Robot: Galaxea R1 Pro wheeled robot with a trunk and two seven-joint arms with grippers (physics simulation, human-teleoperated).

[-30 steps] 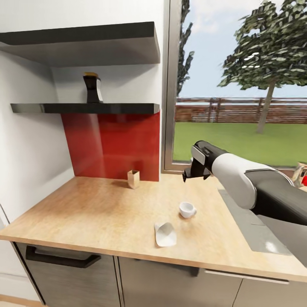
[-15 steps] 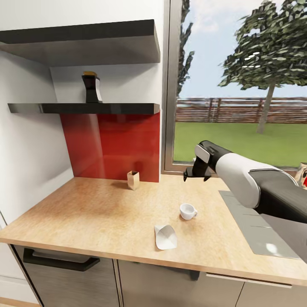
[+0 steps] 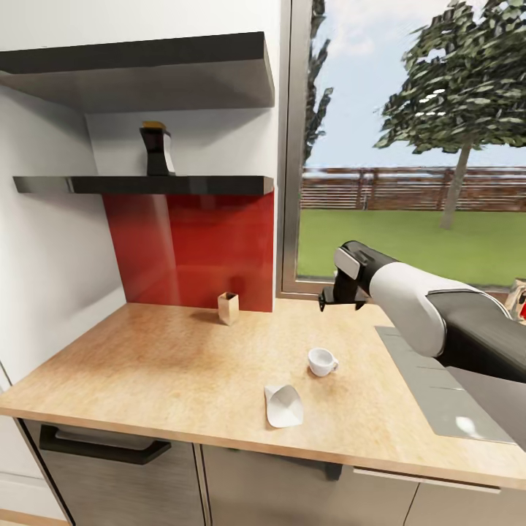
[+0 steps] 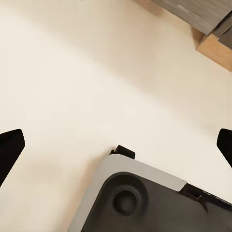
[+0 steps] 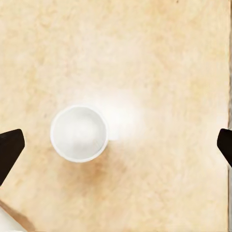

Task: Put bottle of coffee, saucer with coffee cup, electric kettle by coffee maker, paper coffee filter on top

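Note:
The bottle of coffee (image 3: 157, 150), dark with a gold cap, stands on the thin black kitchen shelf (image 3: 204, 185). On the wood-grain kitchen countertop (image 3: 168, 365) the white coffee cup (image 3: 321, 361) sits upright, with the folded paper coffee filter (image 3: 283, 405) lying nearer the front edge. My right gripper (image 3: 340, 300) hangs open above the cup, pointing down. In the right wrist view the cup (image 5: 79, 133) lies between the spread fingers of the right gripper (image 5: 116, 147), off centre. My left gripper (image 4: 116, 145) is open over pale floor. The coffee maker, saucer and electric kettle are out of view.
A small wooden box (image 3: 228, 307) stands by the red backsplash (image 3: 197, 248). A thicker black shelf (image 3: 146, 66) hangs above the thin one. A flat grey panel (image 3: 431, 387) is set into the counter at the right. A window (image 3: 409, 146) sits behind the arm.
My right gripper has shifted slightly right and turned more level above the cup. The head view moved a little a second ago; cup, filter and bottle stay put.

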